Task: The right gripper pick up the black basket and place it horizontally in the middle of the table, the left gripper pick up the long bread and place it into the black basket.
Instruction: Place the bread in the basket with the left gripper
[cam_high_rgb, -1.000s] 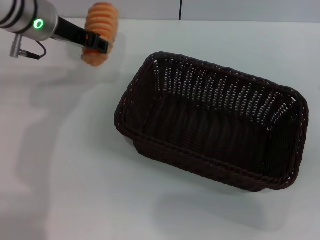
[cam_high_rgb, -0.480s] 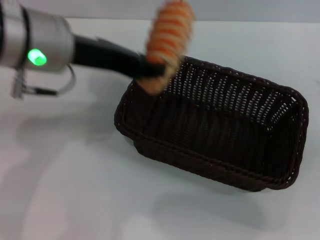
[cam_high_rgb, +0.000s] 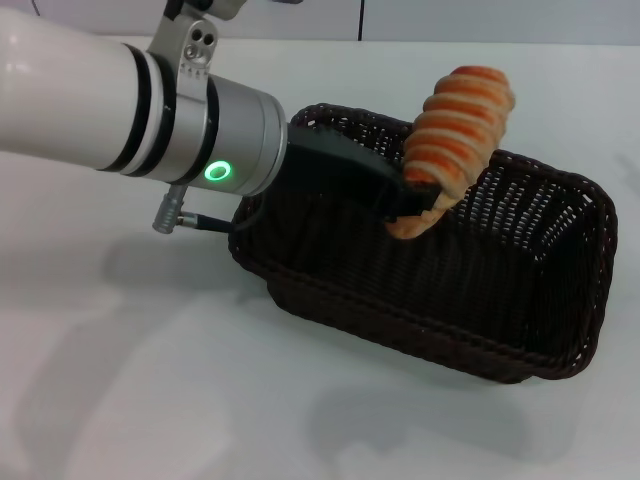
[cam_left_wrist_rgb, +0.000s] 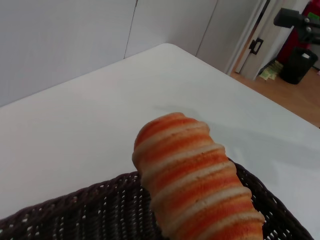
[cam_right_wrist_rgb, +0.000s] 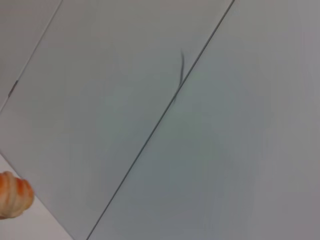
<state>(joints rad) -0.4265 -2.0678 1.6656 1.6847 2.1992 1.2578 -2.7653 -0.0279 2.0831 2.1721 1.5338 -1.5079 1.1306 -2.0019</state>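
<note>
The black basket (cam_high_rgb: 520, 290) lies on the white table (cam_high_rgb: 130, 380), right of centre, its long side slanting toward the near right. My left gripper (cam_high_rgb: 415, 205) reaches in from the left and is shut on the lower end of the long bread (cam_high_rgb: 455, 130), an orange loaf with cream ridges. The bread stands tilted above the basket's far side, held in the air. In the left wrist view the long bread (cam_left_wrist_rgb: 192, 185) fills the foreground over the basket's rim (cam_left_wrist_rgb: 75, 205). The right gripper is out of view; its wrist view catches only the bread's tip (cam_right_wrist_rgb: 14, 195).
A grey wall with a vertical seam (cam_high_rgb: 361, 20) runs behind the table. The left wrist view shows the table's far corner (cam_left_wrist_rgb: 167, 47) and a doorway with a wooden floor (cam_left_wrist_rgb: 280, 95) beyond it. Bare tabletop lies left of and in front of the basket.
My left arm has swung right and nearer with the bread, from the table's far left to above the basket's interior. The basket has not moved.
</note>
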